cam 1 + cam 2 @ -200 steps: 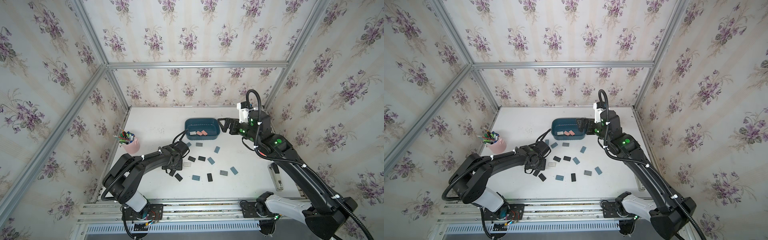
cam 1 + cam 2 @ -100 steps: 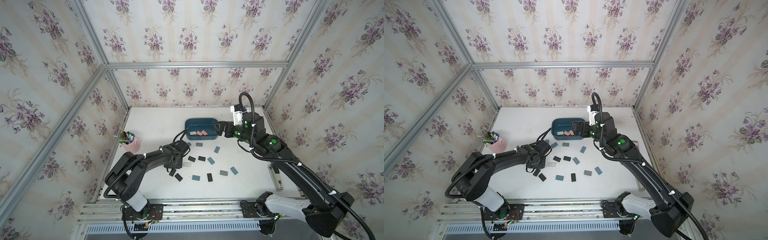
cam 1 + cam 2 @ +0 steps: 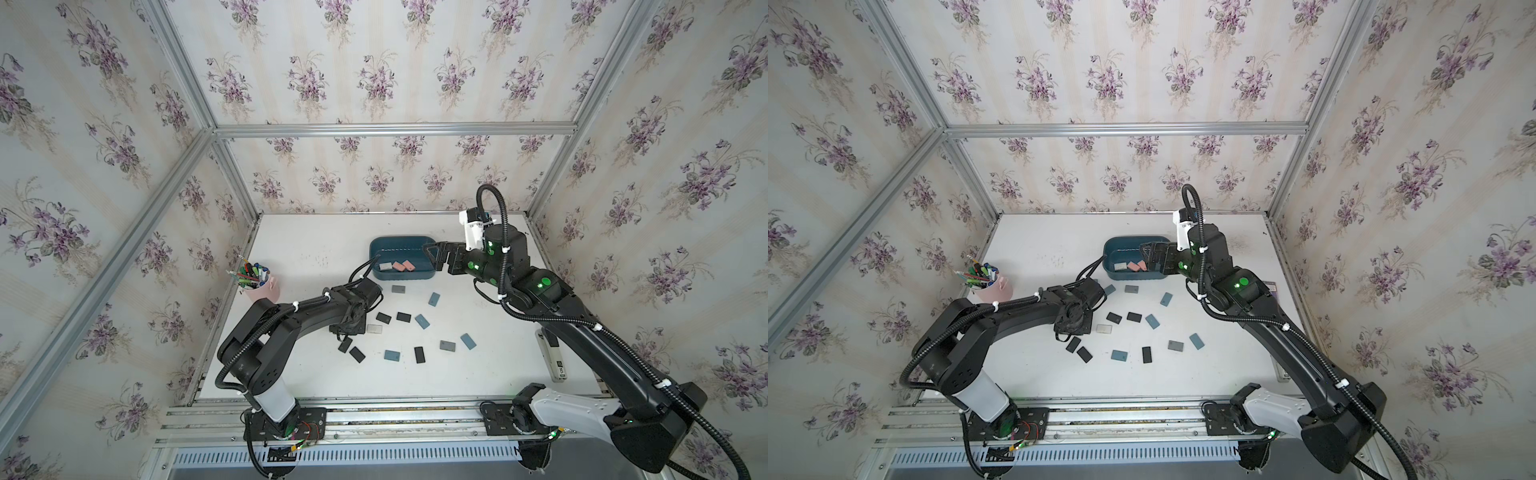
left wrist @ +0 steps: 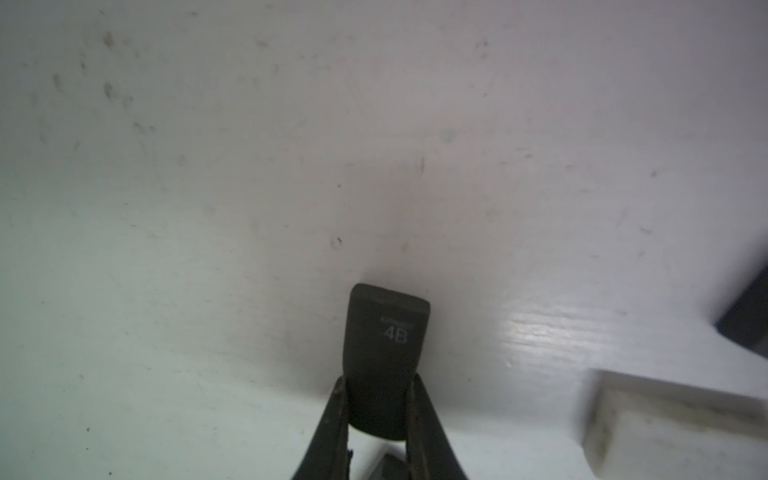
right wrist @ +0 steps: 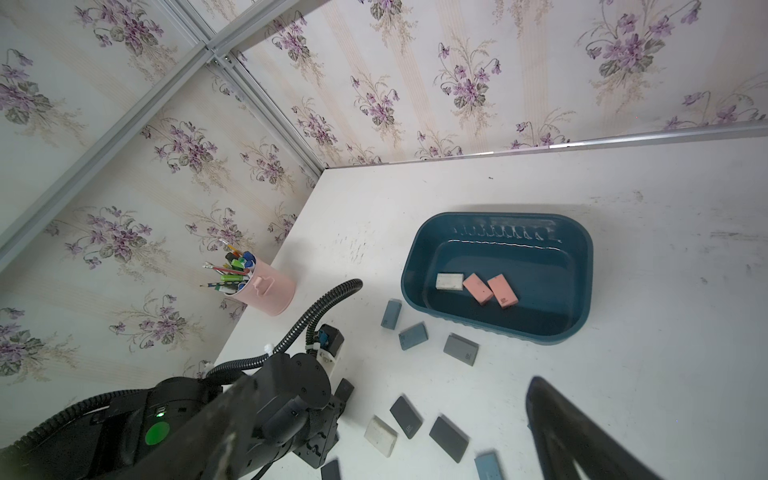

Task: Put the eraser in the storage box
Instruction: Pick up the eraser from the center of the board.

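Observation:
My left gripper (image 4: 377,386) is shut on a black eraser (image 4: 386,353) marked 4B, low over the white table. In both top views the wrist hides this grip at the left gripper (image 3: 347,326) (image 3: 1073,328), among the loose erasers. The teal storage box (image 3: 399,251) (image 3: 1125,251) (image 5: 519,257) sits at the back centre and holds a white eraser (image 5: 449,281) and two pink erasers (image 5: 478,289). My right gripper (image 3: 432,253) (image 5: 392,386) hangs open and empty over the box's right end.
Several black, blue and grey erasers (image 3: 423,321) and a white one (image 3: 374,328) lie scattered in front of the box. A pink pen cup (image 3: 262,286) stands at the left edge. A flat device (image 3: 552,353) lies at the right edge. Papered walls enclose the table.
My left gripper has closed on the black eraser. The right arm swung left until its open gripper came over the box's right end, then held still.

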You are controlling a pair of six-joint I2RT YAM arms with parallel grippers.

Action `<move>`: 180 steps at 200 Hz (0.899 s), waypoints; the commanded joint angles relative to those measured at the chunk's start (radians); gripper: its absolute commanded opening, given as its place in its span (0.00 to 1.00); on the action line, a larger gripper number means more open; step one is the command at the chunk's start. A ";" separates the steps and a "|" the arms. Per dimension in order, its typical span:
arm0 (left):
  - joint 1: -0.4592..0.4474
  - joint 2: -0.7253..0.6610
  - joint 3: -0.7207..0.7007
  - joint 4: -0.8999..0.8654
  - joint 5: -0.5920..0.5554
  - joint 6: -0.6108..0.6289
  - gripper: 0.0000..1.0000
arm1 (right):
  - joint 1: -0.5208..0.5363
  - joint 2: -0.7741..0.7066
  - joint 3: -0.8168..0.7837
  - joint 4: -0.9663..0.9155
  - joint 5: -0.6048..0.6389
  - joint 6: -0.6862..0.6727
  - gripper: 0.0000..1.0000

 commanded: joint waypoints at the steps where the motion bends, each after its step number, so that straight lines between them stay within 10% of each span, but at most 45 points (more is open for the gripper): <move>1: 0.003 0.013 -0.008 -0.063 0.025 -0.011 0.15 | 0.003 0.004 0.007 0.028 0.005 -0.002 1.00; 180: -0.040 -0.067 0.126 -0.193 -0.049 -0.027 0.09 | 0.005 -0.029 -0.013 0.025 0.031 -0.011 1.00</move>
